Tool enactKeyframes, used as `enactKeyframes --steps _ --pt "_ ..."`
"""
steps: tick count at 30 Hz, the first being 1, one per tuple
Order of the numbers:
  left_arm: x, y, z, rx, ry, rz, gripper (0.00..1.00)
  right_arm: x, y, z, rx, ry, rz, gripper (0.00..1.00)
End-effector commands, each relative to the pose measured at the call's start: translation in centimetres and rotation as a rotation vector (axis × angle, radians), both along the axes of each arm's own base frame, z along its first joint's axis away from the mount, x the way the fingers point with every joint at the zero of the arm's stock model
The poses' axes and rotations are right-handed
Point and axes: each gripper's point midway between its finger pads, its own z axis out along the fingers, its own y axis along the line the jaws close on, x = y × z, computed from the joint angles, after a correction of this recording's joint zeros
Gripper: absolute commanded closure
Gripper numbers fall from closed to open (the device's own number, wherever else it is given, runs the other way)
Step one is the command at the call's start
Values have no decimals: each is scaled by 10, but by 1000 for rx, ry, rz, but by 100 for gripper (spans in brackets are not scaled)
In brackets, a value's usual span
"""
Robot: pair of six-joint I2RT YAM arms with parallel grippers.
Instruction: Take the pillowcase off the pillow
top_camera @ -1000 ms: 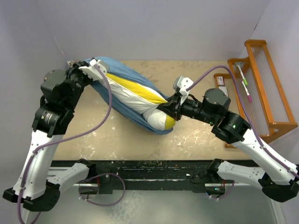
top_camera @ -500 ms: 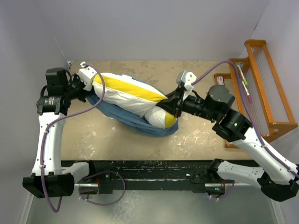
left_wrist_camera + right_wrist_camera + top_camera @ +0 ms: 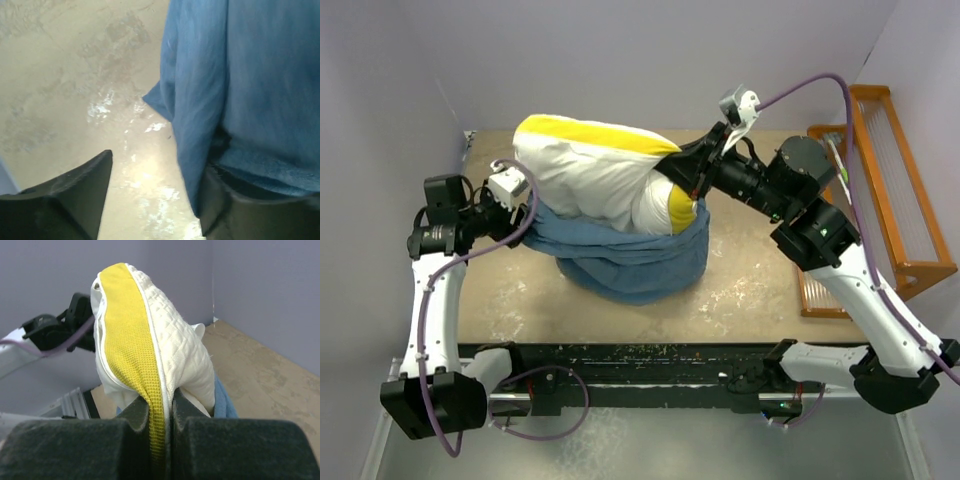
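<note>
Quilted cream-white cloth, stitched in small diamonds and split by a yellow band of coarser waffle weave, is covering the pillow, which is bulging plump and rounded. Below it the pillowcase, a soft slate-blue cloth, is slumping in a wrinkled, bunched mound around the pillow's lower side, leaving most of the cushion bare. The right gripper is reaching in from the right with its black fingers pressed together on the yellow band at the pillow's corner, clamping it so that the pillow is rising up and away from the wrist camera. The left gripper is pointing down at the left edge of the blue mound with its jaws standing apart and nothing pinched between them; a fold of the pillowcase is hanging just beside, and seemingly brushing, one of its fingers, while the other is hovering over bare tabletop. The table is showing a tan, mottled surface with pale scuffs and glossy patches. Plain lilac-grey walls are closing in the workspace on three sides, and an orange wooden rack is standing at the table's right edge.
</note>
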Motion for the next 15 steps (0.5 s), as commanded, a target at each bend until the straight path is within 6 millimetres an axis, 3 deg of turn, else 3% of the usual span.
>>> enactKeyframes --steps 1,5,7,10,15 --pt "-7 0 32 50 -134 -57 22 -32 -39 153 391 -341 -6 100" --pt "-22 -1 150 85 -419 -117 10 -24 -25 137 320 -319 36 100" --pt "-37 -11 192 93 -495 -170 3 -20 -21 132 310 -308 45 100" --pt "-56 -25 235 84 -563 -228 1 -12 -15 125 293 -295 47 100" --pt "-68 -43 265 17 -615 -298 1 -24 9 109 219 -296 212 100"
